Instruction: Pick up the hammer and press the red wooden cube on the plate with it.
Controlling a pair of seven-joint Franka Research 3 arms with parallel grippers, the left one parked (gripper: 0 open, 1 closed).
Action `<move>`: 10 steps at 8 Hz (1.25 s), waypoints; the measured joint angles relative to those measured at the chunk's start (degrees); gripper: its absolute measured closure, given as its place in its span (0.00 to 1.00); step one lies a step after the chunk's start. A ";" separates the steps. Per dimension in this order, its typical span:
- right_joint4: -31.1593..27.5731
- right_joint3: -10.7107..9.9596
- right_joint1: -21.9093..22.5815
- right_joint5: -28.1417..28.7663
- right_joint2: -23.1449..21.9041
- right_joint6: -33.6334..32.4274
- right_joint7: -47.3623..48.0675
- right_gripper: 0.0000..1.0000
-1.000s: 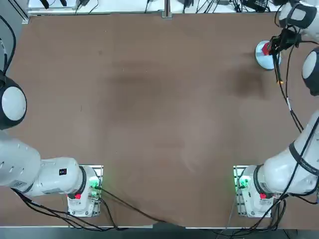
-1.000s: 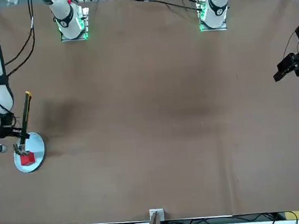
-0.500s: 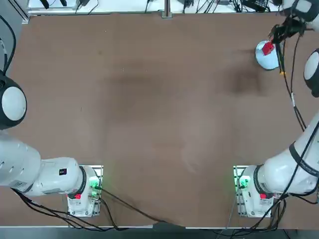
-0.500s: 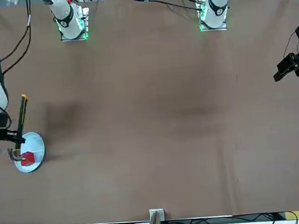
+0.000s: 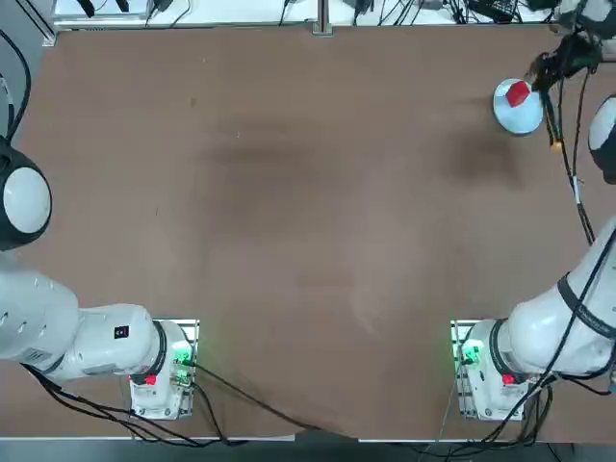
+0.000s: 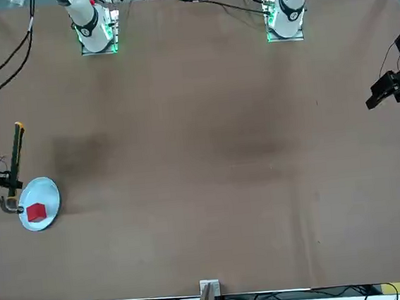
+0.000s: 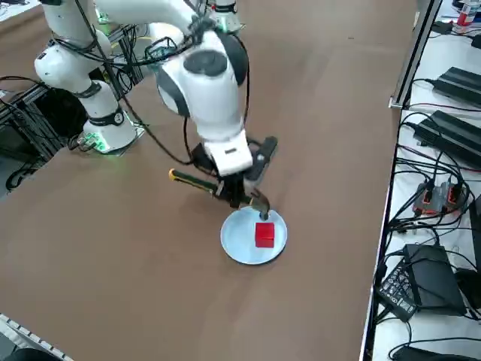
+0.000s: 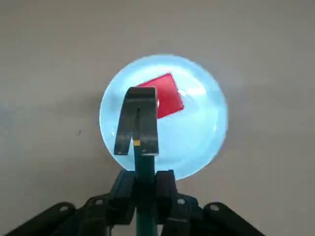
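The black two-finger right gripper (image 8: pixel 145 196) pinches the dark-handled metal hammer (image 8: pixel 143 169); centre its head above the red wooden cube (image 7: pixel 264 235) on the round pale-blue plate (image 7: pixel 234 239) (gently), then press straight down.

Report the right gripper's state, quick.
Right gripper: closed on the handle of the hammer, held near the plate and red cube.

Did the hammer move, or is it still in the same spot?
Yes. In the front view, the hammer, held in the right gripper, moved left, farther from the plate's middle.
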 joint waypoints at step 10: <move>1.16 0.16 -0.27 -2.71 2.81 2.67 -0.74 0.79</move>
